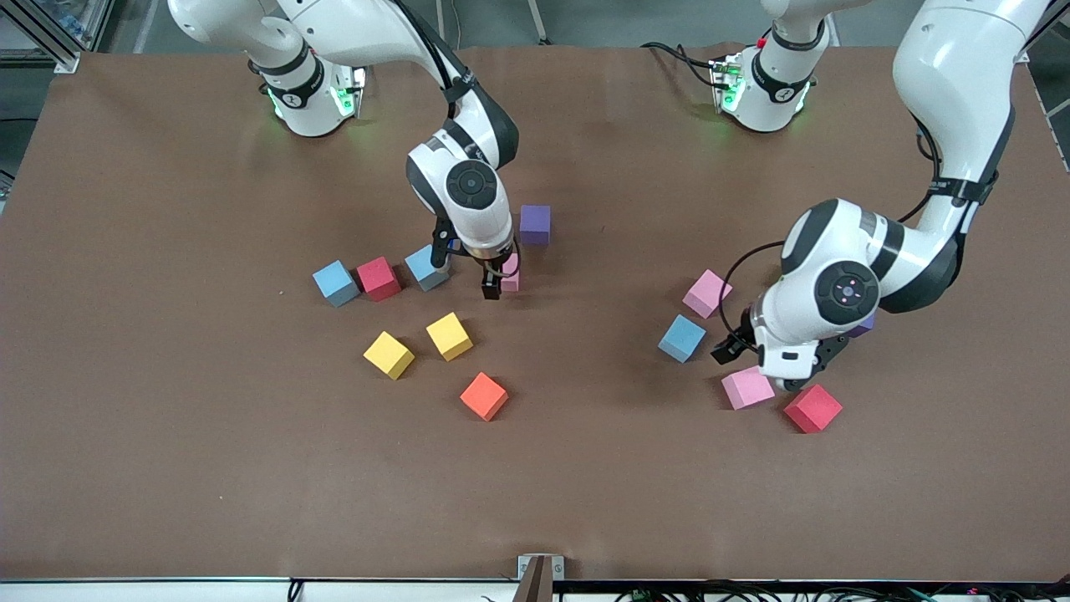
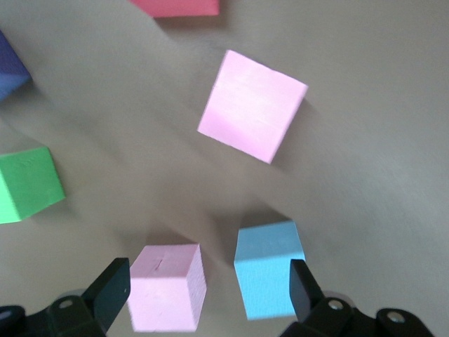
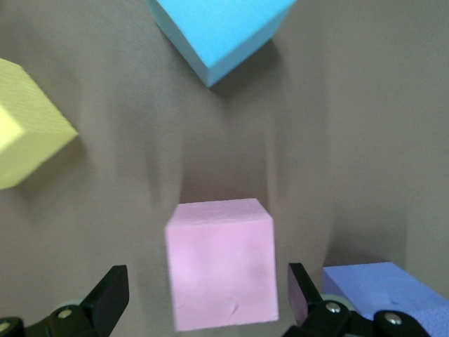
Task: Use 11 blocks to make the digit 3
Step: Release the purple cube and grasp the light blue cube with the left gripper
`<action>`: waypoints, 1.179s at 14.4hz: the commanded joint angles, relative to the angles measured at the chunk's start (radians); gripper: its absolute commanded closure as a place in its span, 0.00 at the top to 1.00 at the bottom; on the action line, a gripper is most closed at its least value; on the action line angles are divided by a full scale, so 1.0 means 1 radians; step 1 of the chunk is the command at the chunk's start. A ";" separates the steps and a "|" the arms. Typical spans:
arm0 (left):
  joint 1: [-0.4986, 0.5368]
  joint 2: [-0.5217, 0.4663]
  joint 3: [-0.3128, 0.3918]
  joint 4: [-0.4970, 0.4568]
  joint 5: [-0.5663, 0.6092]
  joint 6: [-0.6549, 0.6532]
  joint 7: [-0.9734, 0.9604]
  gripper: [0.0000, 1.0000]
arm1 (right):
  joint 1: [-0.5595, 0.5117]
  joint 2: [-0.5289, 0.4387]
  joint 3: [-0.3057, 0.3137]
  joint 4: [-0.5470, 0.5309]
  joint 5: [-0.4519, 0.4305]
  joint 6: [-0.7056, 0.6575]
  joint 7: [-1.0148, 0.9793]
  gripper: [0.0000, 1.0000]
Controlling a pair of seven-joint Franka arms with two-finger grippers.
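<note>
The blocks lie loose in two groups. My right gripper (image 1: 499, 282) is open, still above a pink cube (image 1: 511, 274), which shows between the fingers in the right wrist view (image 3: 221, 263) with gaps on both sides. Beside it lie a purple cube (image 1: 535, 224), two blue cubes (image 1: 426, 267) (image 1: 335, 283), a red cube (image 1: 378, 278) and two yellow cubes (image 1: 449, 335) (image 1: 389, 354). My left gripper (image 1: 782, 374) is open and empty over two pink cubes (image 1: 746, 387) (image 1: 706, 293), a blue cube (image 1: 681, 338) and a red cube (image 1: 812, 408). A green cube (image 2: 27, 184) shows only in the left wrist view.
An orange cube (image 1: 483, 395) lies nearer the front camera than the yellow cubes. A second purple cube (image 1: 866, 324) is mostly hidden under the left arm. The brown table (image 1: 251, 468) is bare toward the front camera.
</note>
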 commanded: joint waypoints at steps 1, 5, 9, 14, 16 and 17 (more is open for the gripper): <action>-0.038 0.003 -0.010 -0.070 0.001 0.117 -0.208 1.00 | 0.021 -0.011 -0.007 -0.042 0.011 0.036 0.019 1.00; -0.072 0.057 -0.008 -0.069 0.013 0.165 -0.335 1.00 | 0.022 -0.008 -0.007 -0.046 0.011 0.055 0.018 0.97; -0.078 0.089 -0.008 -0.064 0.064 0.162 -0.349 1.00 | 0.022 -0.008 -0.007 -0.071 0.007 0.110 0.013 0.47; -0.094 0.143 -0.008 -0.037 0.163 0.165 -0.458 1.00 | 0.053 -0.029 -0.007 -0.137 0.002 0.110 0.001 0.00; -0.095 0.154 -0.008 -0.035 0.171 0.173 -0.482 1.00 | 0.065 -0.066 -0.007 -0.166 0.001 0.109 -0.025 0.00; -0.094 0.155 -0.008 -0.035 0.171 0.176 -0.485 1.00 | 0.070 -0.078 -0.007 -0.181 0.001 0.109 -0.028 0.00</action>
